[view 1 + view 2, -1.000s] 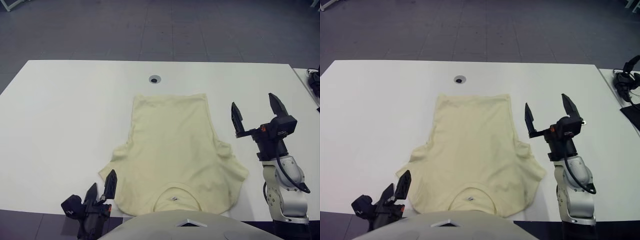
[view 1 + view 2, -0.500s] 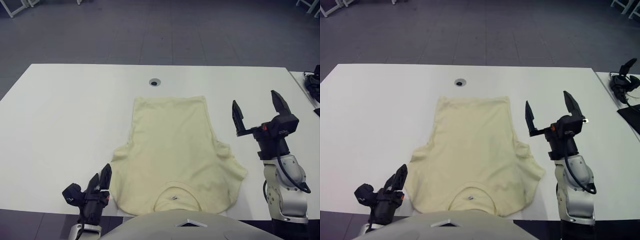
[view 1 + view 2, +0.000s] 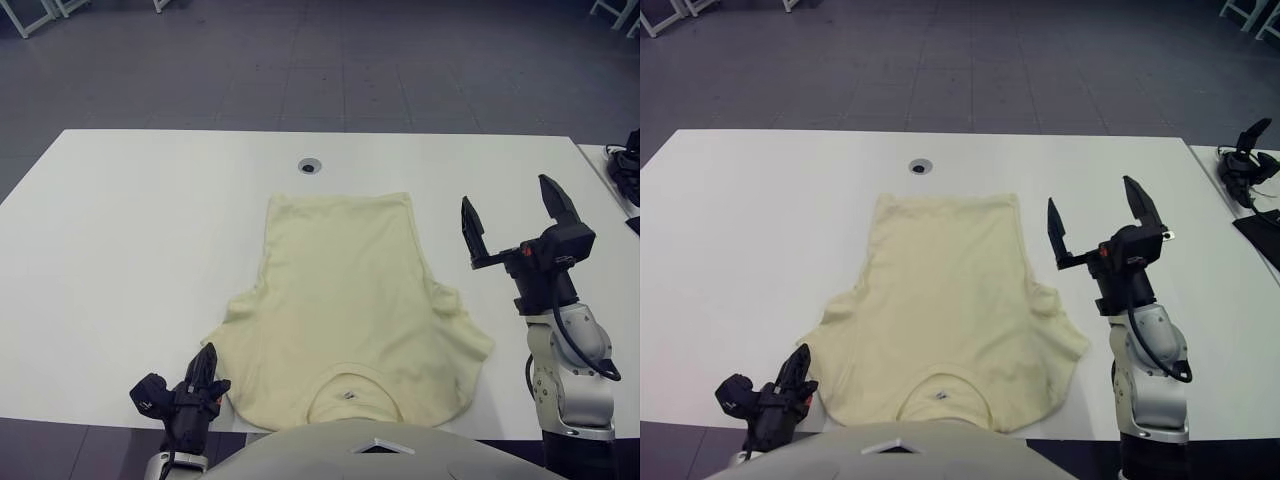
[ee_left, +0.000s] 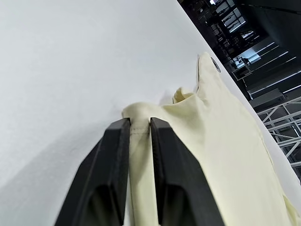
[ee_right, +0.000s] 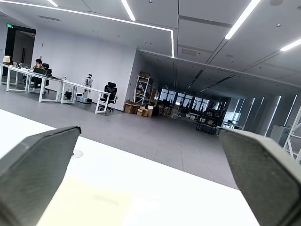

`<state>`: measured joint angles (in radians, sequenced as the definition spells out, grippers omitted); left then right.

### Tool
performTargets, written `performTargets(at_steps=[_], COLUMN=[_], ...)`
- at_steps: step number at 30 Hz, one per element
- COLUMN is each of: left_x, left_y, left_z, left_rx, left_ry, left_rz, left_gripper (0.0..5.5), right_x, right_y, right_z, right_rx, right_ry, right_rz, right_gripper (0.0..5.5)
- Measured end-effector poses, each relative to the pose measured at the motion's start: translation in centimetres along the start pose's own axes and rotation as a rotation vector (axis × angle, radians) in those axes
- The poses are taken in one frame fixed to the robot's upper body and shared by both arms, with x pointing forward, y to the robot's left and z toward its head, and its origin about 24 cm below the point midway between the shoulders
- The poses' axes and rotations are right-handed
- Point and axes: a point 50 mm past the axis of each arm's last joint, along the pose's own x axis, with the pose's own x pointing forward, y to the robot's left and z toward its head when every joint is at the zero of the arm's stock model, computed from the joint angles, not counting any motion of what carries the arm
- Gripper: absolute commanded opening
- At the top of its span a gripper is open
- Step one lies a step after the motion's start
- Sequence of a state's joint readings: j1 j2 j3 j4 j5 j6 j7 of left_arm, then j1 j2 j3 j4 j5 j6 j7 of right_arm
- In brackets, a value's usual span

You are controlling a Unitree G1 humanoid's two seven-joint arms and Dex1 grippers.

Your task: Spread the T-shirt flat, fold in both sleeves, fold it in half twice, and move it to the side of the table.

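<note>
At the near edge of the white rectangular surface point(image 3: 130, 230), the black two-fingered left tool point(image 4: 139, 121) sits at the tip of the left sleeve of a pale yellow T-shirt point(image 3: 345, 300). Its fingers point(image 4: 113, 155) are pressed together, with the sleeve's hem pinched between them. The cloth just beyond the pinch is bunched into a small fold.

The T-shirt lies front up. Its collar is at the near edge of the surface and its body runs away from the robot. The left sleeve is drawn out to a point at the left tool. The right sleeve lies spread with a few soft creases along its seam. The body is mostly smooth and narrows toward a straight hem at the far end.

Beside the T-shirt's right flank, level with its middle and clear of the cloth, the black right tool point(image 3: 505, 195) stands raised above the surface. Its two fingers are spread wide with nothing between them.

Just past the T-shirt's hem, a small round metal-rimmed hole point(image 3: 310, 166) is set in the surface. Farther right of the T-shirt, black cables point(image 3: 1245, 155) lie on a neighbouring white top. Beyond the hem, dark grey tiled floor point(image 3: 320, 60) stretches away.
</note>
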<state>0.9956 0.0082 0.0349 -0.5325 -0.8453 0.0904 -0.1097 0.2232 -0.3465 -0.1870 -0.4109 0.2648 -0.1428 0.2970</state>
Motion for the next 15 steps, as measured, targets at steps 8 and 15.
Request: performTargets(at_steps=[8,15], left_x=[0.27,0.09], left_y=[0.15,-0.28], left_z=[0.01,-0.15], left_rx=[0.069,0.33], left_ry=[-0.024,-0.091], left_rz=[-0.002,-0.08], left_gripper=[0.01,0.01], right_x=[0.02,0.13], right_y=[0.0,0.14], right_z=[-0.44,-0.71], right_rx=[0.009,-0.002], right_ry=[0.012,0.019], right_rz=[-0.008,-0.002], right_gripper=[5.4,5.4])
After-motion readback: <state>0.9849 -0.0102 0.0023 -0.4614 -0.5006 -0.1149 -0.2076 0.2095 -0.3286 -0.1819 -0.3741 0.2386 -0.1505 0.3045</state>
